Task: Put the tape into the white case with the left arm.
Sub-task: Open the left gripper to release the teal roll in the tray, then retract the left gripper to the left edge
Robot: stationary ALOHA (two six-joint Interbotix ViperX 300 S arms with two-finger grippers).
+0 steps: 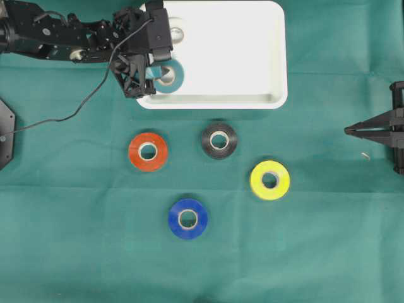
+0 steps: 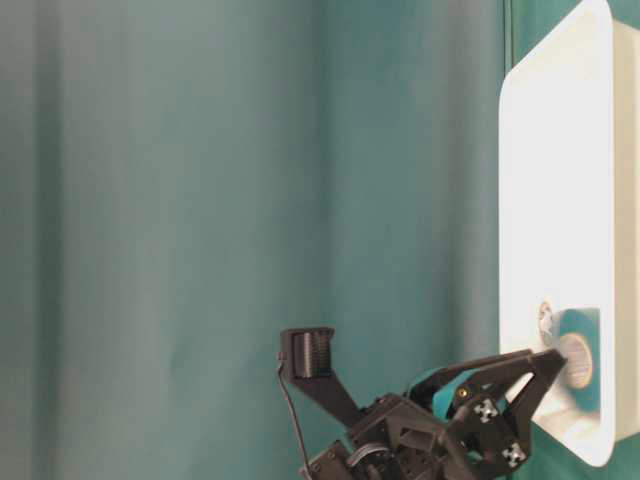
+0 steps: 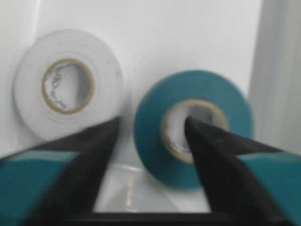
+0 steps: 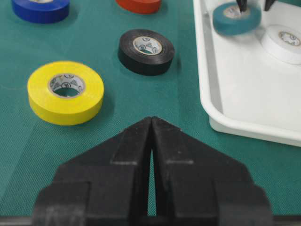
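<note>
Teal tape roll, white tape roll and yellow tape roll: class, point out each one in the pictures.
teal tape roll (image 3: pixel 155 141): left wrist view, its flat face.
white tape roll (image 3: pixel 106 75): left wrist view, its flat face.
yellow tape roll (image 1: pixel 281 187): overhead view, its top face.

Teal tape (image 1: pixel 172 76) and white tape (image 4: pixel 282 42) in white case (image 1: pixel 252 101); green cloth (image 1: pixel 315 252).

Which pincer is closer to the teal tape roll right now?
Left. The left pincer straddles the teal tape roll inside the white case, one finger in its core. The right pincer sits shut, far across the table.
</note>
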